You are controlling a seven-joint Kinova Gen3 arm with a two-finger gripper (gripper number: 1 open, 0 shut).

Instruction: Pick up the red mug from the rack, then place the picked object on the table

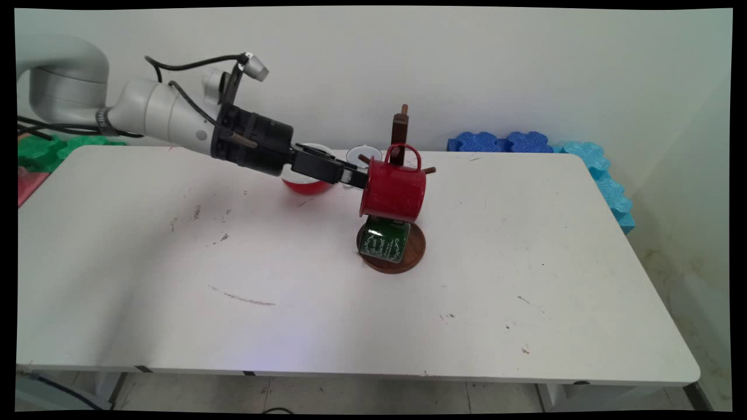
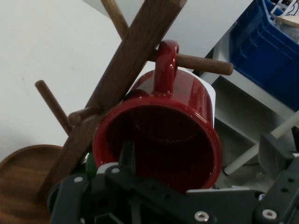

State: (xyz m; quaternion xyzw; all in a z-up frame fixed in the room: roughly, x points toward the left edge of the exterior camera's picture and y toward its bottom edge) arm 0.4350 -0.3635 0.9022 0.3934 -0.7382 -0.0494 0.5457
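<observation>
White matte table (image 1: 175, 303) | gripper (image 1: 357, 178) pinching glossy red enamel mug's (image 1: 394, 189) rim | wooden peg rack (image 1: 400, 131) behind

My gripper (image 1: 357, 177) has its fingertips hidden against the red mug's (image 1: 394, 189) rim in the main view, and in the hand view my linkage is cut off by the bottom edge. The red mug covers most of the wooden mug tree's (image 1: 400, 128) post and the top of the green mug (image 1: 383, 240). My arm hides part of a red bowl (image 1: 306, 186) at centre frame. A small white object (image 1: 363, 155) behind is a round open container.
</observation>
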